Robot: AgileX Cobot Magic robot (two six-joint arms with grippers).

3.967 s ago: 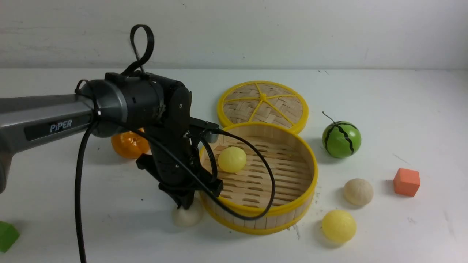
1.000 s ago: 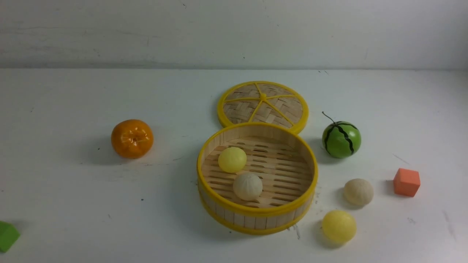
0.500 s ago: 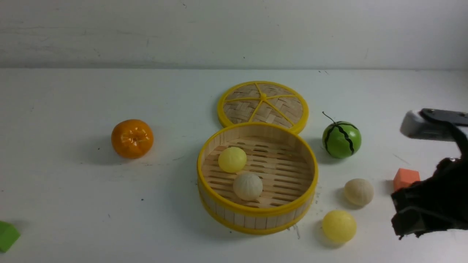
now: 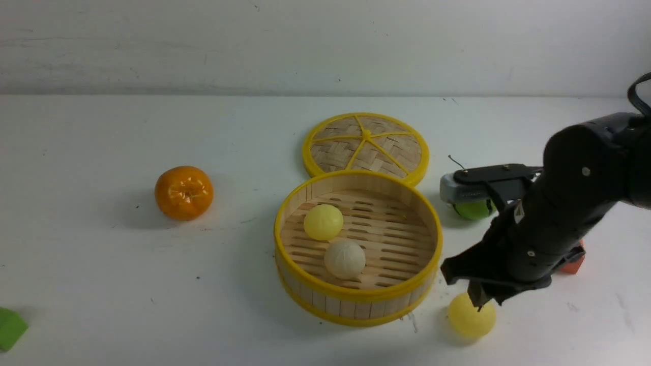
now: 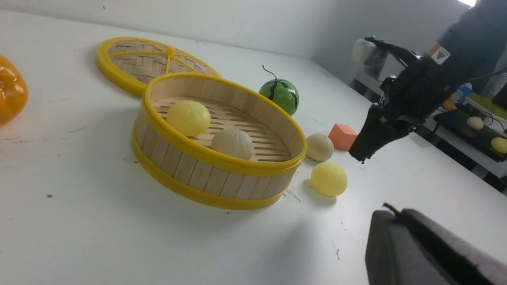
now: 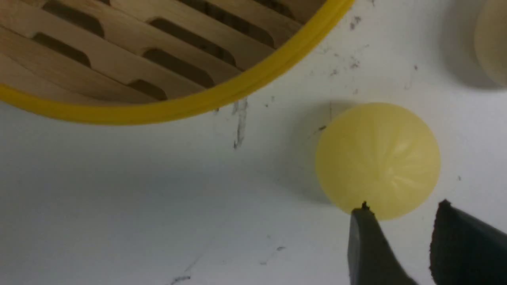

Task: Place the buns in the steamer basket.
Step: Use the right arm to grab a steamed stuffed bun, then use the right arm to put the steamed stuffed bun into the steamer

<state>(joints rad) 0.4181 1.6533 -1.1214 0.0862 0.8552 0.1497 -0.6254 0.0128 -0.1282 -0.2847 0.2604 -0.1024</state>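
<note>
The steamer basket (image 4: pixel 356 294) stands mid-table and holds a pale yellow bun (image 4: pixel 323 222) and a cream bun (image 4: pixel 345 258). A second yellow bun (image 4: pixel 470 316) lies on the table at the basket's near right. My right gripper (image 4: pixel 480 300) hangs just above it, open and empty; in the right wrist view (image 6: pixel 404 206) its tips stand at the edge of this bun (image 6: pixel 378 158). The second cream bun (image 5: pixel 319 147) lies beside it and is hidden behind my right arm in the front view. My left gripper (image 5: pixel 390 211) is shut and empty, out of the front view.
The flat woven lid (image 4: pixel 366 145) lies behind the basket. A watermelon ball (image 4: pixel 470 209) and an orange cube (image 4: pixel 572 265) are partly hidden by my right arm. An orange (image 4: pixel 183 192) sits at the left, a green block (image 4: pixel 10 328) at the near left edge.
The cream bun that my left gripper stood over now lies in the basket, and the left arm has left the front view. My right arm has come in from the right to the yellow bun.
</note>
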